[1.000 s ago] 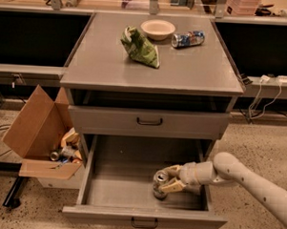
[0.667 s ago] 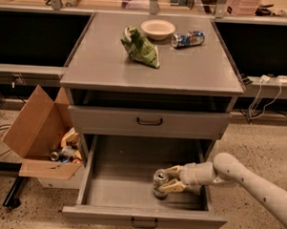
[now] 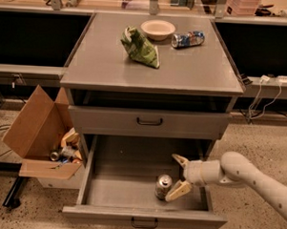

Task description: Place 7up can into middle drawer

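The 7up can [image 3: 163, 186], whitish-silver, stands upright on the floor of the pulled-out middle drawer [image 3: 126, 192], near its front right. My gripper [image 3: 178, 175] reaches in from the right, just to the right of the can. Its fingers are spread wide: one fingertip [image 3: 179, 160] is up behind the can, the other [image 3: 177, 191] is right beside the can's lower right side. It holds nothing.
A blue-and-silver can [image 3: 188, 39] lies on the cabinet top [image 3: 193, 71] beside a white bowl [image 3: 157, 29] and a green bag [image 3: 139, 47]. The upper drawer front [image 3: 149, 121] is closed. An open cardboard box [image 3: 42, 140] with scraps stands on the floor at the left.
The gripper has opened and let go of the can, which now stands alone on the drawer floor. The gripper has drawn back slightly to the right.
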